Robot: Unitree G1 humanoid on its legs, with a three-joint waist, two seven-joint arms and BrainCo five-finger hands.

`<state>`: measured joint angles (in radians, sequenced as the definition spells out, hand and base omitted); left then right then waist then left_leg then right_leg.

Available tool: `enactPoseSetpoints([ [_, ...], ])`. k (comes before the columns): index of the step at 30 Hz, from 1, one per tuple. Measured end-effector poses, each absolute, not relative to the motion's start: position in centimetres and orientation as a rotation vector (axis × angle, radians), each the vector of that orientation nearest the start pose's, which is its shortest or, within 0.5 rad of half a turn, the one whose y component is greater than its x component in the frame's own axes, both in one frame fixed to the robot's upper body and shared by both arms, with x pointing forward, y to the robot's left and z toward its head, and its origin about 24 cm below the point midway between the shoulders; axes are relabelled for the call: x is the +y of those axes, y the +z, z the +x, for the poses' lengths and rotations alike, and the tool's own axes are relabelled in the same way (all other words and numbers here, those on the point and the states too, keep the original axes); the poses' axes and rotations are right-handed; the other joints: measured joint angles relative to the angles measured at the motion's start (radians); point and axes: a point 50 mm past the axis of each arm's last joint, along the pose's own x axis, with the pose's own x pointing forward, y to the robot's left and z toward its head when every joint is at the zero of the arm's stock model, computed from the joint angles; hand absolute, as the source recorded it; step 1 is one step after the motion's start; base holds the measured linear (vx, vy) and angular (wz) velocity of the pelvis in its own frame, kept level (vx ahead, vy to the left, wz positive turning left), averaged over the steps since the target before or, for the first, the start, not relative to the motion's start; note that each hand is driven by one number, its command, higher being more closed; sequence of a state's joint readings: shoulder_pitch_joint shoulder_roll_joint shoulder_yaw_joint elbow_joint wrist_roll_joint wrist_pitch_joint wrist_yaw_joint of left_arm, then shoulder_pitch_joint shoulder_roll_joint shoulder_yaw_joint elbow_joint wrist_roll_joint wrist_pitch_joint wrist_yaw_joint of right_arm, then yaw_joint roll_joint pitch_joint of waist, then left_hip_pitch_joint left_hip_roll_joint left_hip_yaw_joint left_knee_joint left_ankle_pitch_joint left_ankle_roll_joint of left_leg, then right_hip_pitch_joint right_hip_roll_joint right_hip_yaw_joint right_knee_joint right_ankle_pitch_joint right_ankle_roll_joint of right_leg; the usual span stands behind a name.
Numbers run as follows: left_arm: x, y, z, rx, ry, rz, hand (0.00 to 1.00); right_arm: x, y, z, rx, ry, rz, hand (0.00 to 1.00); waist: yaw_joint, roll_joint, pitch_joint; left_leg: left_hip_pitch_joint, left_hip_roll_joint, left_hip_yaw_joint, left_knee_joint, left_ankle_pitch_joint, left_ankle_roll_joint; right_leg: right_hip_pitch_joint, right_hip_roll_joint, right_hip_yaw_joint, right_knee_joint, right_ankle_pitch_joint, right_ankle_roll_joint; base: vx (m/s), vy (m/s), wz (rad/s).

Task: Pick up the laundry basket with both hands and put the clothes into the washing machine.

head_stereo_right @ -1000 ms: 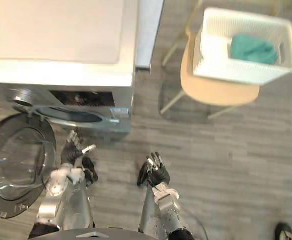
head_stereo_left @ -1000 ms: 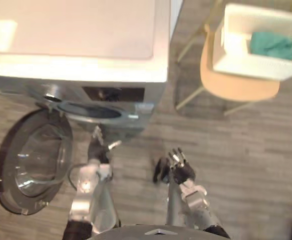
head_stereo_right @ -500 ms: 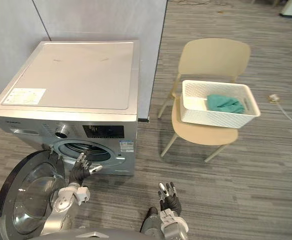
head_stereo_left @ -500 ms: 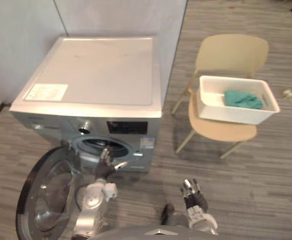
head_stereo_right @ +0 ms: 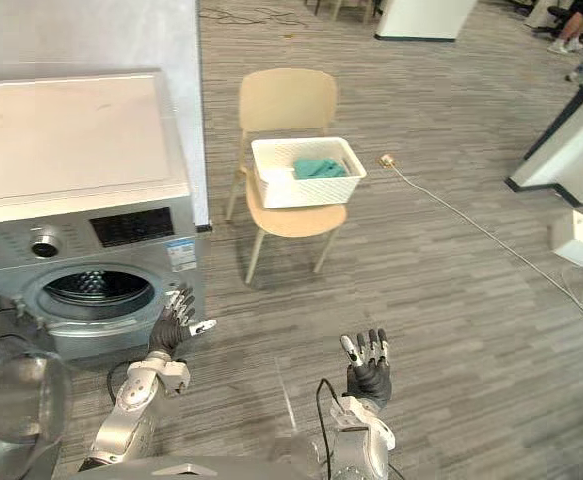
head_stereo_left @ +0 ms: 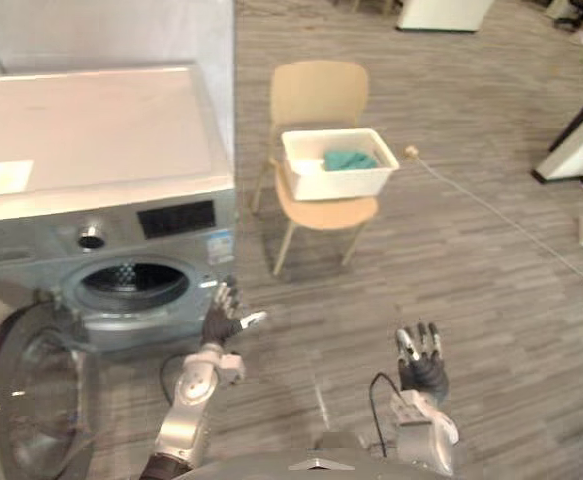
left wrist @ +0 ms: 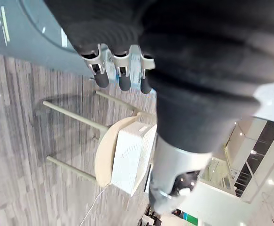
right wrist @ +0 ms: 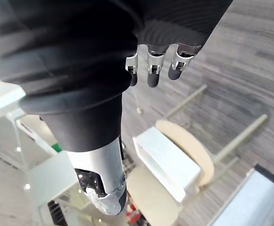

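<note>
Left hand (head_stereo_left: 221,318) and right hand (head_stereo_left: 423,365) up, fingers spread, empty. Washer (head_stereo_left: 121,215) by the left hand, door (head_stereo_left: 6,400) swung open. Farther off, basket (head_stereo_left: 339,184) sits on chair (head_stereo_left: 320,92), teal cloth (head_stereo_left: 349,159) inside, well apart from both hands.

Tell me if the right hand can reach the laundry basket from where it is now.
Probably not yet. The right hand is open close to the robot, and the basket sits on the chair far beyond it. Only bare floor lies between, so stepping closer should do.
</note>
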<state>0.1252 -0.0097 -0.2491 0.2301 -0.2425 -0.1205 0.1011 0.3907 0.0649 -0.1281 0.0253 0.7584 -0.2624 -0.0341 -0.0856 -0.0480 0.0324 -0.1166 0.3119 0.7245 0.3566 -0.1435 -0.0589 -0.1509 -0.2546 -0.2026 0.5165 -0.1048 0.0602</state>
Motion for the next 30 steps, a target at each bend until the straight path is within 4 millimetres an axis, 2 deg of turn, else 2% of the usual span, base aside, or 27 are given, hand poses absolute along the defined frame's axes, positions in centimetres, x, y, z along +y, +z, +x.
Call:
enactPoseSetpoints([
  [1,9.5,-3.3,21.0,0.290,-0.072,-0.244,0.00,-21.9,-1.9,15.7,0.019,-0.521,0.702,0.00,0.022,0.044,-0.007,-0.047,-0.010,-0.089,-0.001,-0.007,0.000,-0.040,0.045,0.003,-0.032,0.019,-0.016,-0.16,-0.241,-0.97],
  [2,9.5,-3.4,20.8,0.296,-0.078,-0.241,0.00,-22.2,-1.8,16.2,0.009,-0.520,0.697,0.00,0.031,0.062,-0.013,-0.049,-0.010,-0.107,-0.017,-0.008,0.003,-0.053,0.058,0.002,-0.055,0.029,-0.025,-0.16,-0.233,-1.33],
  [3,9.6,-3.4,20.8,0.295,-0.082,-0.237,0.00,-22.2,-2.1,17.1,0.012,-0.518,0.702,0.00,0.040,0.087,-0.028,-0.036,0.032,-0.075,-0.051,0.030,-0.011,-0.050,0.077,-0.012,-0.117,0.019,-0.043,-0.10,-0.192,-1.43],
  [4,10.4,-3.2,21.1,0.282,-0.053,-0.235,0.00,-21.6,-2.3,18.0,0.023,-0.494,0.715,0.00,0.051,0.057,-0.028,-0.018,0.045,-0.026,-0.037,0.040,-0.022,-0.054,0.024,-0.094,-0.112,-0.041,-0.077,-0.11,-0.321,-1.34],
  [5,10.9,-3.3,21.2,0.282,-0.030,-0.233,0.00,-20.9,-2.4,18.4,0.037,-0.473,0.728,0.00,0.054,0.036,-0.031,-0.012,0.053,-0.004,-0.017,0.040,-0.023,-0.049,-0.011,-0.133,-0.115,-0.051,-0.074,-0.09,-0.377,-1.15],
  [6,11.9,-3.5,21.3,0.286,0.001,-0.224,0.00,-19.6,-2.7,19.0,0.062,-0.430,0.746,0.00,0.056,0.021,-0.027,-0.011,0.107,0.016,0.053,0.035,-0.030,-0.019,-0.007,-0.194,-0.156,-0.046,0.042,-0.07,-0.515,-1.00],
  [7,12.2,-4.1,21.1,0.312,0.011,-0.219,0.00,-19.0,-2.7,19.3,0.075,-0.398,0.746,0.00,0.069,0.055,-0.025,-0.009,0.192,0.005,0.101,0.029,-0.042,0.020,0.088,-0.198,-0.222,-0.041,0.069,-0.03,-0.471,-0.95],
  [9,11.9,-4.9,20.1,0.355,0.023,-0.233,0.00,-18.8,-2.7,19.3,0.082,-0.387,0.744,0.00,0.067,0.100,-0.025,0.018,0.299,-0.027,0.112,0.046,-0.043,0.070,0.208,-0.190,-0.283,-0.024,0.025,-0.03,-0.349,-0.69],
  [10,11.9,-5.2,19.7,0.370,0.034,-0.242,0.00,-18.6,-2.7,19.3,0.087,-0.377,0.741,0.00,0.068,0.107,-0.025,0.038,0.324,-0.039,0.113,0.068,-0.016,0.085,0.238,-0.176,-0.285,-0.032,0.006,-0.05,-0.299,-0.63],
  [11,12.1,-5.5,19.1,0.387,0.054,-0.254,0.00,-18.4,-2.7,19.3,0.091,-0.363,0.739,0.00,0.076,0.098,-0.026,0.059,0.337,-0.045,0.121,0.100,0.029,0.089,0.259,-0.145,-0.279,-0.039,-0.011,-0.04,-0.230,-0.74],
  [12,12.3,-5.9,18.5,0.405,0.079,-0.270,0.00,-18.1,-2.5,19.6,0.090,-0.341,0.734,0.00,0.080,0.087,-0.021,0.057,0.346,-0.095,0.162,0.140,0.123,0.100,0.282,-0.107,-0.285,-0.038,-0.031,-0.07,-0.368,-1.04],
  [13,12.3,-6.6,17.3,0.441,0.100,-0.282,0.00,-17.9,-2.2,20.0,0.080,-0.319,0.725,0.00,0.091,0.068,-0.001,-0.008,0.309,-0.302,0.274,0.077,0.119,0.130,0.292,-0.064,-0.317,-0.029,-0.055,-0.06,-0.259,-0.97],
  [14,12.2,-6.8,17.0,0.453,0.101,-0.287,0.00,-18.0,-2.2,20.0,0.078,-0.319,0.722,0.00,0.102,0.070,0.002,-0.028,0.270,-0.376,0.315,0.027,0.073,0.138,0.296,-0.043,-0.329,-0.034,-0.069,-0.06,-0.221,-0.93],
  [15,12.1,-7.0,16.5,0.468,0.108,-0.294,0.00,-18.1,-2.0,20.2,0.074,-0.313,0.713,0.00,0.118,0.078,0.009,-0.052,0.208,-0.449,0.367,-0.028,0.047,0.152,0.302,-0.013,-0.341,-0.038,-0.090,-0.01,-0.043,-0.76],
  [16,12.2,-7.2,15.9,0.481,0.118,-0.306,0.00,-18.2,-1.9,20.4,0.067,-0.305,0.707,0.00,0.131,0.093,0.011,-0.086,0.135,-0.481,0.397,-0.086,0.037,0.166,0.312,0.010,-0.358,-0.033,-0.104,0.01,-0.041,-0.81],
  [17,12.3,-7.2,15.4,0.485,0.128,-0.308,0.00,-18.0,-1.7,20.7,0.061,-0.292,0.708,0.00,0.144,0.106,0.012,-0.117,0.066,-0.469,0.379,-0.119,0.029,0.169,0.317,0.026,-0.365,-0.031,-0.108,0.03,-0.008,-0.58],
  [18,12.4,-7.2,15.3,0.486,0.129,-0.308,0.00,-17.8,-1.5,20.9,0.058,-0.283,0.709,0.00,0.148,0.112,0.014,-0.135,0.033,-0.456,0.358,-0.125,0.029,0.171,0.318,0.027,-0.370,-0.030,-0.109,0.05,0.039,-0.39],
  [20,12.5,-6.9,15.3,0.473,0.124,-0.309,0.00,-17.1,-0.9,21.7,0.042,-0.241,0.714,0.00,0.163,0.126,0.018,-0.187,-0.071,-0.401,0.206,-0.110,0.037,0.175,0.322,0.028,-0.385,-0.031,-0.107,0.10,0.078,-0.23],
  [21,12.5,-6.8,15.3,0.468,0.123,-0.308,0.00,-16.8,-0.8,21.9,0.042,-0.234,0.717,0.00,0.178,0.121,0.018,-0.186,-0.092,-0.416,0.189,-0.086,0.066,0.175,0.320,0.042,-0.389,-0.032,-0.104,0.16,0.085,-0.27],
  [22,12.7,-6.8,15.4,0.466,0.124,-0.304,0.00,-16.4,-0.6,22.2,0.035,-0.216,0.723,0.00,0.188,0.110,0.011,-0.167,-0.111,-0.397,0.151,-0.080,0.056,0.184,0.306,0.053,-0.405,-0.031,-0.101,0.17,0.048,-0.10],
  [23,13.0,-6.7,15.6,0.460,0.124,-0.297,0.00,-15.7,0.1,22.6,0.017,-0.184,0.730,0.00,0.182,0.096,0.010,-0.156,-0.129,-0.392,0.128,-0.058,0.068,0.190,0.293,0.051,-0.430,-0.020,-0.089,0.29,0.072,-0.01],
  [24,13.3,-6.5,15.9,0.447,0.138,-0.299,0.00,-15.1,1.4,23.6,-0.029,-0.138,0.735,0.00,0.189,0.090,0.019,-0.183,-0.121,-0.387,0.188,-0.059,0.068,0.210,0.289,0.052,-0.476,0.021,-0.054,0.24,0.060,0.04],
  [26,13.5,-6.0,16.5,0.423,0.136,-0.299,0.00,-14.3,2.2,24.5,-0.054,-0.101,0.746,0.00,0.197,0.096,0.035,-0.234,-0.101,-0.369,0.307,-0.080,0.068,0.250,0.291,0.052,-0.504,0.029,-0.045,0.21,0.086,-0.04],
  [27,13.2,-5.9,16.3,0.426,0.134,-0.309,0.00,-14.4,2.3,24.6,-0.056,-0.092,0.735,0.00,0.199,0.105,0.025,-0.207,-0.102,-0.363,0.244,-0.103,0.103,0.254,0.293,0.046,-0.475,-0.010,-0.040,0.15,0.108,0.14],
  [28,13.1,-6.0,16.2,0.430,0.135,-0.315,0.00,-14.3,2.2,24.6,-0.048,-0.092,0.734,0.00,0.196,0.110,0.012,-0.186,-0.119,-0.368,0.229,-0.149,0.132,0.241,0.282,0.038,-0.410,-0.068,-0.032,0.18,0.142,0.24],
  [29,13.1,-6.1,16.1,0.437,0.136,-0.314,0.00,-14.1,1.9,24.4,-0.036,-0.087,0.734,0.00,0.193,0.092,-0.003,-0.168,-0.144,-0.361,0.211,-0.167,0.136,0.205,0.253,0.029,-0.298,-0.118,-0.008,0.26,0.145,0.21],
  [30,13.1,-6.2,16.0,0.441,0.138,-0.315,0.00,-13.8,1.8,24.3,-0.029,-0.074,0.734,0.00,0.195,0.068,-0.006,-0.147,-0.163,-0.352,0.207,-0.191,0.134,0.078,0.204,0.032,0.009,-0.171,0.078,0.27,0.116,0.14],
])
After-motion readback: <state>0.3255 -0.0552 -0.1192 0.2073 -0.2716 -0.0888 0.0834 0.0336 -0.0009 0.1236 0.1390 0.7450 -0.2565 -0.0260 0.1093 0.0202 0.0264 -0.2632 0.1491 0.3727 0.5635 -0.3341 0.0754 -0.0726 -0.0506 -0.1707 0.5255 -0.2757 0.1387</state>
